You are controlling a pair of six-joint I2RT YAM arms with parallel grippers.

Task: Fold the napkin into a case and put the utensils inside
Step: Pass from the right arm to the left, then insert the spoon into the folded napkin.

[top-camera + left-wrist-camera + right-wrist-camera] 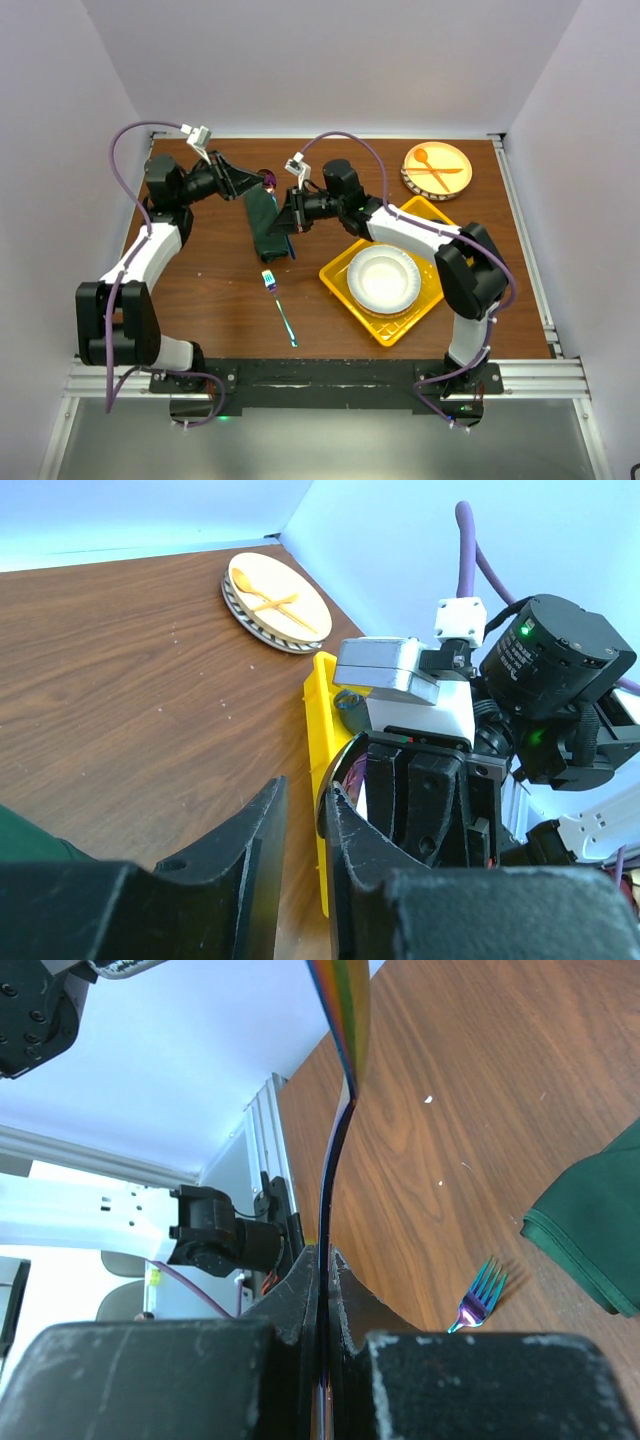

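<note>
A metal fork (279, 305) with a rainbow shine is seen lying alone on the bare brown table (200, 290), near the front edge, with open wood on its left and right. To its right, a yellow tray (335, 272) is set cornerwise, and a white plate (383, 277) is held in it. Farther back, the dark green napkin (266, 228) is laid as a narrow folded strip at the table's middle, just beyond the fork's head. At the strip's right edge, the right gripper (325, 1260) is clamped on the thin handle of the matching spoon (338, 1130), whose bowl is raised over the strip's far end. There the left gripper (308, 795) is seen with its jaws slightly apart; nothing is seen between them. In the far right corner, a round plate (437, 170) with orange cutlery is placed close to the table's edge.
</note>
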